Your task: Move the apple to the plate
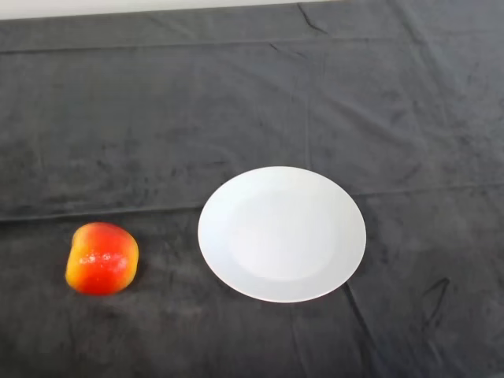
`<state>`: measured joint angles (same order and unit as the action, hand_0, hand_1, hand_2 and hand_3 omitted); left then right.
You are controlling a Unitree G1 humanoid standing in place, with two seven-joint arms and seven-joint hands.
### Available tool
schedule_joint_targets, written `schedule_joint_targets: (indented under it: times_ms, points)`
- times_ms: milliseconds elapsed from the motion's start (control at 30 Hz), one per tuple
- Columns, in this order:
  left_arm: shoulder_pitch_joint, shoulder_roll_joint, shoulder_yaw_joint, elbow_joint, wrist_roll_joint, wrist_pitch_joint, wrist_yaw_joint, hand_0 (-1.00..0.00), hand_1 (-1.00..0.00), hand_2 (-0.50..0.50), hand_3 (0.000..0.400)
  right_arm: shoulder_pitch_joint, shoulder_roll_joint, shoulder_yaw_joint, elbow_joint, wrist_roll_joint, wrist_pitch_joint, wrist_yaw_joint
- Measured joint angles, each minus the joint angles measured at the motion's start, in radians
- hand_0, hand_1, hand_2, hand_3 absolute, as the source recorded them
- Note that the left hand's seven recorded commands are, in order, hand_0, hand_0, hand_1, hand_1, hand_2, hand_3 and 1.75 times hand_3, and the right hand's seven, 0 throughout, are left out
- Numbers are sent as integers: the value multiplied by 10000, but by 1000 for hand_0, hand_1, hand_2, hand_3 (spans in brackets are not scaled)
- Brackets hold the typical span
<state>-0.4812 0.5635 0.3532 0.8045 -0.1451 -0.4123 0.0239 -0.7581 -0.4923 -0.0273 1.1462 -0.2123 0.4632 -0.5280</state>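
Item one, we record a round white ceramic plate [282,234], lying flat a little right of the frame's centre and slightly below it; its surface is bare and glossy, with a shallow rim around a wide well; nothing rests in it.

Item two, we record a red and yellow-orange apple [101,258], rounded, with a bright sheen on its upper face; it sits at the lower left of the frame, on the cloth and not on the plate; it lies well apart from the plate's left edge, with bare cloth between them.

Item three, we record a dark grey velvety cloth [252,102] covering the table across nearly the whole frame; creases and fold lines run across it, one long crease passing level with the plate's upper part; a thin pale strip shows along the top edge at the upper left.
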Motion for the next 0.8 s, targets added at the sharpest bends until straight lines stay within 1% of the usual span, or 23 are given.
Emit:
schedule_joint_targets:
  times_ms: [67,167,367,433,600,733,800]
  points:
    - [168,-16,-292,-691,167,297,43,0,0,0,0,0,0,-1,-1,0,-1,0]
    - [646,-80,-659,-1813,429,805,61,0,0,0,0,-1,0,-1,-4,1,-3,0]
    - [1561,-491,-1358,-3653,706,1944,17,0,0,0,0,-2,0,-1,-9,1,-4,0]
    - [1916,-591,-1577,-4262,871,2343,-173,0,0,0,0,-2,0,-1,-16,1,-4,0]
    - [2424,-601,-1936,-5249,906,3280,-617,0,0,0,0,-1,0,1,-19,1,0,0]
    - [2707,-599,-1987,-5958,948,3822,-952,0,0,0,0,-1,0,-1,-19,1,2,0]
    - [2713,-580,-2255,-6069,992,4047,-1111,0,0,0,0,-1,-1,1,-20,1,6,0]
